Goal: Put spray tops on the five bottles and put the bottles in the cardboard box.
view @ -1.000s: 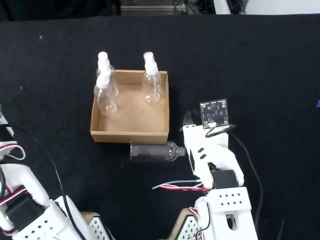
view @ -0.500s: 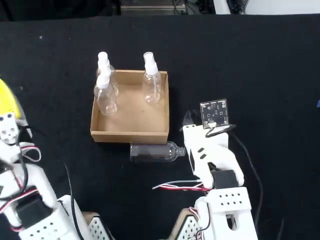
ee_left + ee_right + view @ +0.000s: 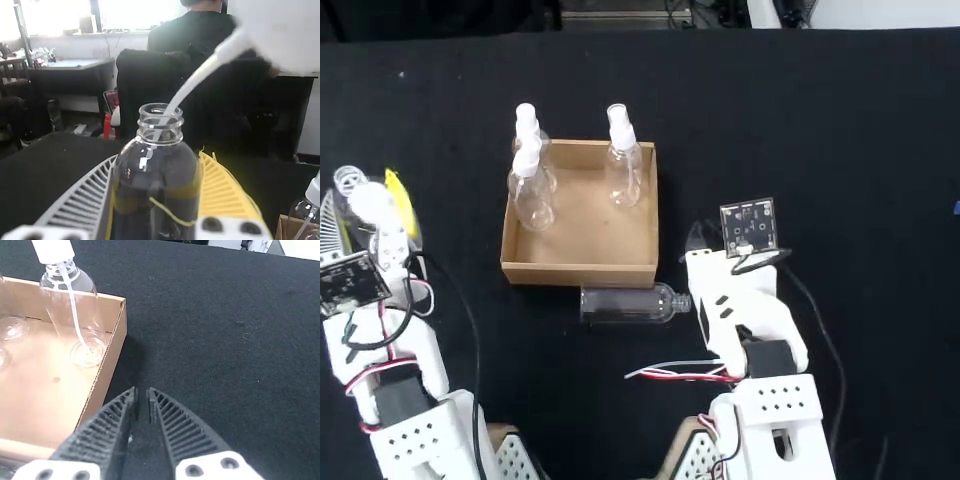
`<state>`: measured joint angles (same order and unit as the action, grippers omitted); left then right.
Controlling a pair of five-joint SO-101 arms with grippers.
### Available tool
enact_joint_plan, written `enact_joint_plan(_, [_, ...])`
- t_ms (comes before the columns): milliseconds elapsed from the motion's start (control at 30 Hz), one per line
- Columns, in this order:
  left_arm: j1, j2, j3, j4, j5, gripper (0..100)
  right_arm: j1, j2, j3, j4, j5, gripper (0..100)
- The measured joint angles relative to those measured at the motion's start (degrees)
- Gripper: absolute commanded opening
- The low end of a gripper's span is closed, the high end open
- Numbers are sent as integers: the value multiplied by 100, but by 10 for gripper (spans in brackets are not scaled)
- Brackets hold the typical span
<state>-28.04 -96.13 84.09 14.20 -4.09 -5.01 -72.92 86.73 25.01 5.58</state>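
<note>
Between the fingers of the left hand [image 3: 152,200], clamped: upright bottle [image 3: 155,165], neck open. Spray top [image 3: 280,30]: dip tube in that neck, head tilted off to one side, not seated; likely needs righting over the bottle's vertical axis. Right hand [image 3: 141,395]: nearly closed, empty, well apart beyond the cardboard box [image 3: 580,270]. Lying bottle [image 3: 625,305]: uncapped, on the desk [image 3: 820,130] along the box front, neck toward the right hand.

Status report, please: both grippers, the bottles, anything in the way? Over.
Left gripper shut on bottle, spray top tube in its neck, not seated. Right gripper shut, empty, beside cardboard box. Uncapped bottle lies along box front.
</note>
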Motion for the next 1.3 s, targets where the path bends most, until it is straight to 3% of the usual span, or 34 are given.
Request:
enact_joint_plan(233, [360,0,-18,211,308,29,0,0,0,0,0,15])
enact_joint_plan(567, [1459,0,-1266,2295,273,29,0,-9,-870,1512,9,15])
enact_joint_plan(800, [1978,-9,-1793,3429,-229,29,0,-9,-1582,2127,519,16])
enact_joint_plan(1067, [2567,-79,-1943,4062,-237,29,9,-9,-3112,3578,598,16])
enact_joint_plan(1300, [2910,-79,-1943,3842,97,29,-114,-35,-4589,4264,598,16])
